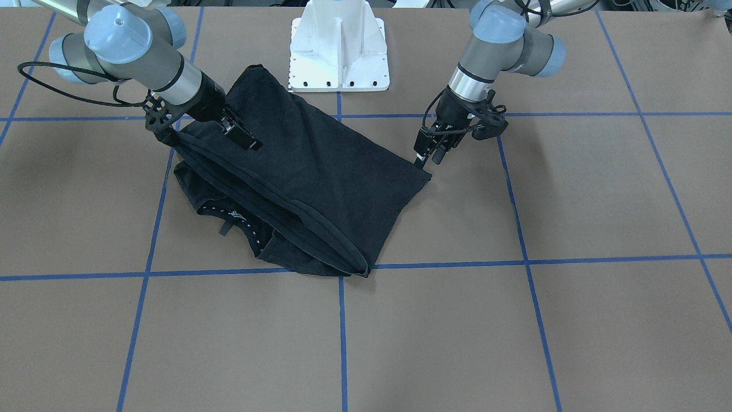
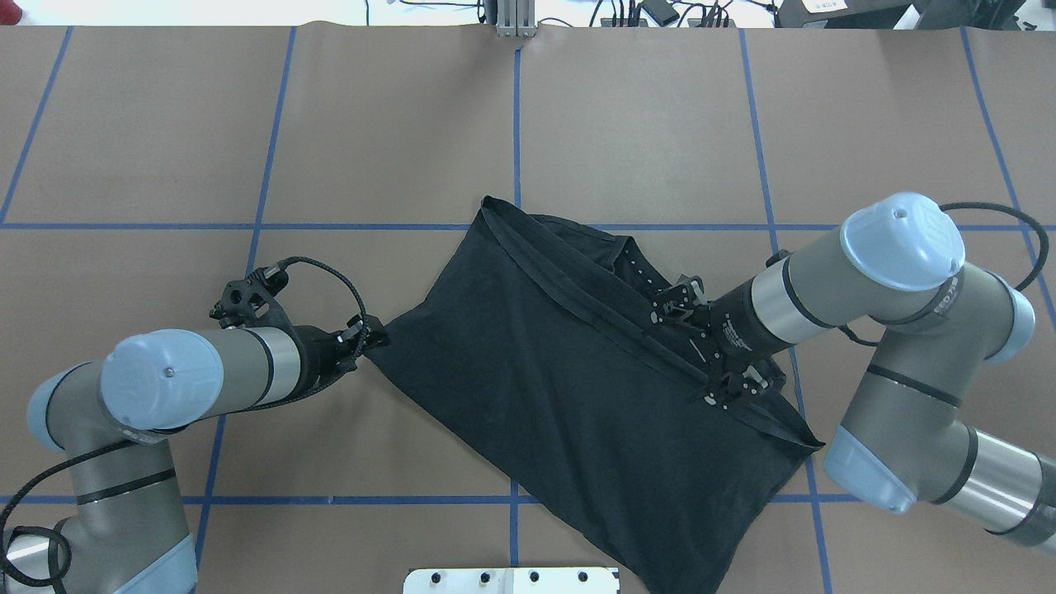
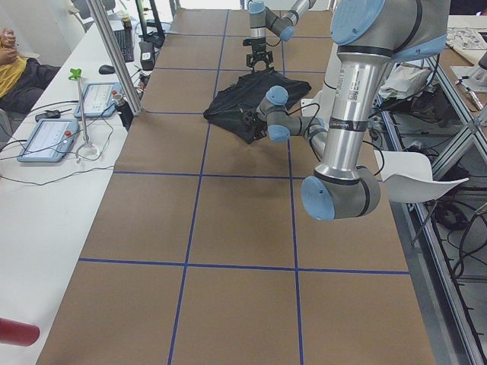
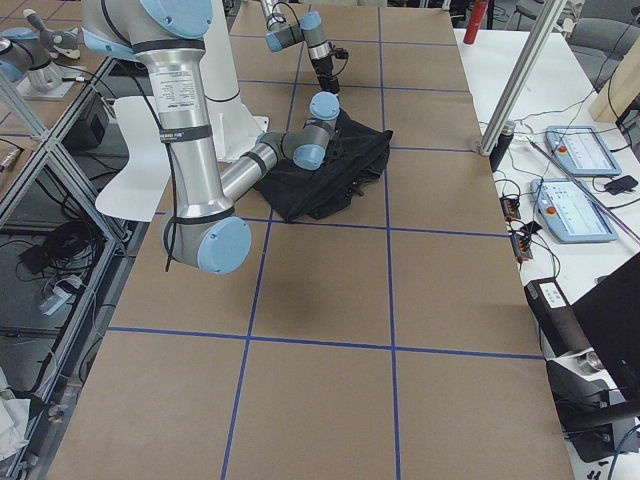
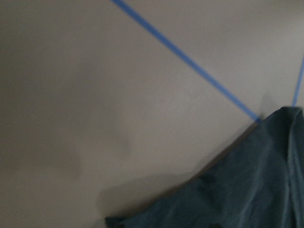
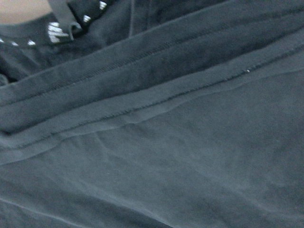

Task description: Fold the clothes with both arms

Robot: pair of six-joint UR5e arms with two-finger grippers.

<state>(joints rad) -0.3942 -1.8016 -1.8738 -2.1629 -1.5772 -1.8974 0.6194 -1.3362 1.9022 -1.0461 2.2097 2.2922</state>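
Note:
The black T-shirt (image 1: pixel 320 171) (image 2: pixel 561 371) lies folded over on the brown table, its doubled hem running across the collar side. The collar with the small white logo (image 1: pixel 234 214) (image 6: pixel 57 31) peeks out under that hem. My left gripper (image 1: pixel 426 160) (image 2: pixel 375 336) sits at one corner of the shirt and is still closing at its edge. In the left wrist view that fabric (image 5: pixel 247 190) casts a wide shadow on the table. My right gripper (image 1: pixel 249 140) (image 2: pixel 705 363) is low over the shirt near its opposite side. Its fingers are wide apart, and they pinch no cloth.
The white pedestal mount (image 1: pixel 339 51) (image 2: pixel 511 580) stands just behind the shirt. Blue tape lines (image 1: pixel 343 337) grid the table. A side bench with tablets (image 3: pixel 46 137) runs along the operators' side, where part of a seated person (image 3: pixel 11 65) shows.

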